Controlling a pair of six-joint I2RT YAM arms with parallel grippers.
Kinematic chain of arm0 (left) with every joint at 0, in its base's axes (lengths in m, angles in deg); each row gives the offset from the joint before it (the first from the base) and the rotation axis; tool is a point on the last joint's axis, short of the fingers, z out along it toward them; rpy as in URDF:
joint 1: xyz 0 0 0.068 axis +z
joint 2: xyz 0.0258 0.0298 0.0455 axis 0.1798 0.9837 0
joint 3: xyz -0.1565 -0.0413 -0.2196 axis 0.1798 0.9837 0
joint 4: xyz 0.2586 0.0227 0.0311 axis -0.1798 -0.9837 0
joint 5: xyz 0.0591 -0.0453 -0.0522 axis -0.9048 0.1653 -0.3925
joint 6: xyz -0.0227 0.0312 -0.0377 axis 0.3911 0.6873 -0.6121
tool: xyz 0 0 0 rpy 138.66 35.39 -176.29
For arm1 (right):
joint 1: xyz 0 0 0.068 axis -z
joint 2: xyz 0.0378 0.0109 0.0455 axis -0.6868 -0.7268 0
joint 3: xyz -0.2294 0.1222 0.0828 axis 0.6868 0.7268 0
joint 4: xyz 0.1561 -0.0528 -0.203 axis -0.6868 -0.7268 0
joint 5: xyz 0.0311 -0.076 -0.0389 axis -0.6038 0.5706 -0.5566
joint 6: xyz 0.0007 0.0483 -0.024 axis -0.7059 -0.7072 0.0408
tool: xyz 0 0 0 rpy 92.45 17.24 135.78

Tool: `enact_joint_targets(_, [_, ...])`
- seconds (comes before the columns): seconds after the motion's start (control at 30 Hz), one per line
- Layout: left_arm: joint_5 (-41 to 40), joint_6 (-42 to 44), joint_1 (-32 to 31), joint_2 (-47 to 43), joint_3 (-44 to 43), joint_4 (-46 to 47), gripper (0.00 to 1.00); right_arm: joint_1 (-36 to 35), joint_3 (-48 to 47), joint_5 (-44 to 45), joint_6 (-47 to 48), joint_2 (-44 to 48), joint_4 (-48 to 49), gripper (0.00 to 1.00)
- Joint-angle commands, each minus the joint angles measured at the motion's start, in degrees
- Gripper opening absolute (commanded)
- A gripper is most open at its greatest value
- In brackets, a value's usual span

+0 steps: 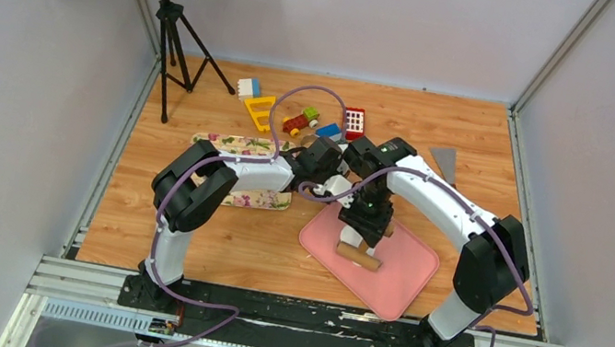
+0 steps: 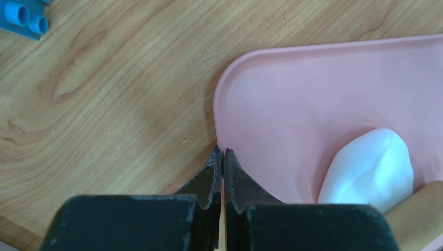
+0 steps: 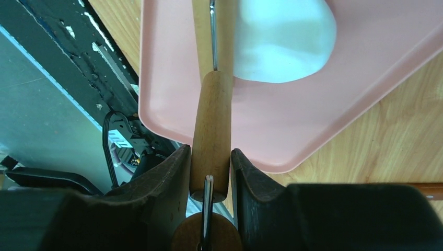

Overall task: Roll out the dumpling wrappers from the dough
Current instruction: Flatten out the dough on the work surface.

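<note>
A soft white lump of dough (image 2: pixel 371 167) (image 3: pixel 282 42) lies on the pink tray (image 1: pixel 404 277) (image 2: pixel 292 94) (image 3: pixel 172 78). A wooden rolling pin (image 1: pixel 359 255) rests on the tray against the dough. My right gripper (image 1: pixel 367 225) (image 3: pixel 211 157) is shut on the pin's wooden handle (image 3: pixel 211 120), pointing down over the tray. My left gripper (image 1: pixel 326 200) (image 2: pixel 221 152) is shut, its tips touching the tray's left rim, and nothing shows between them. No dumpling wrappers are in view.
Toy blocks (image 1: pixel 303 120) lie scattered at the back, one blue block (image 2: pixel 23 15) near the left arm. One floral board sits under the left arm. A metal scraper (image 1: pixel 445 161) lies back right. A tripod stand (image 1: pixel 168 30) is back left.
</note>
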Motion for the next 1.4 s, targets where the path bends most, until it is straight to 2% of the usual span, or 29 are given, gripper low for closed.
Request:
enact_joint_targets(0.0, [-0.3, 0.8, -0.4, -0.2, 1.2, -3.7, 0.00, -1.1, 1.2, -1.5, 1.4, -1.4, -1.1, 0.00])
enact_joint_targets(0.13, [-0.1, 0.9, -0.4, -0.2, 1.1, -3.7, 0.00, -1.1, -0.8, -1.1, 2.0, 0.0, -1.7, 0.00])
enact_joint_targets(0.27, [-0.1, 0.9, -0.4, -0.4, 1.2, -3.6, 0.00, -0.2, -6.9, -3.9, 3.4, 3.7, -3.2, 0.00])
enact_joint_targets(0.4, [0.1, 0.9, -0.4, -0.6, 1.1, -3.6, 0.00, 3.8, -14.0, -7.0, 3.5, 5.9, -4.0, 0.00])
enact_joint_targets(0.5, [0.2, 1.0, -0.4, -0.8, 1.2, -3.7, 0.00, 7.0, -15.6, -9.5, 3.5, 5.2, -5.0, 0.00])
enact_joint_targets(0.8, [0.4, 1.1, -0.4, -0.7, 1.2, -3.4, 0.00, 8.5, -8.3, -7.7, 1.7, 2.4, -4.6, 0.00])
enact_joint_targets(1.0, [0.7, 1.0, -0.4, -0.3, 1.1, -3.5, 0.00, 8.5, -3.8, -4.1, -1.3, -0.3, -0.9, 0.00])
enact_joint_targets(1.37, [0.7, 0.9, -0.4, 0.1, 1.0, -3.7, 0.00, 4.6, -1.1, -0.9, -0.6, -4.3, 0.2, 0.00])
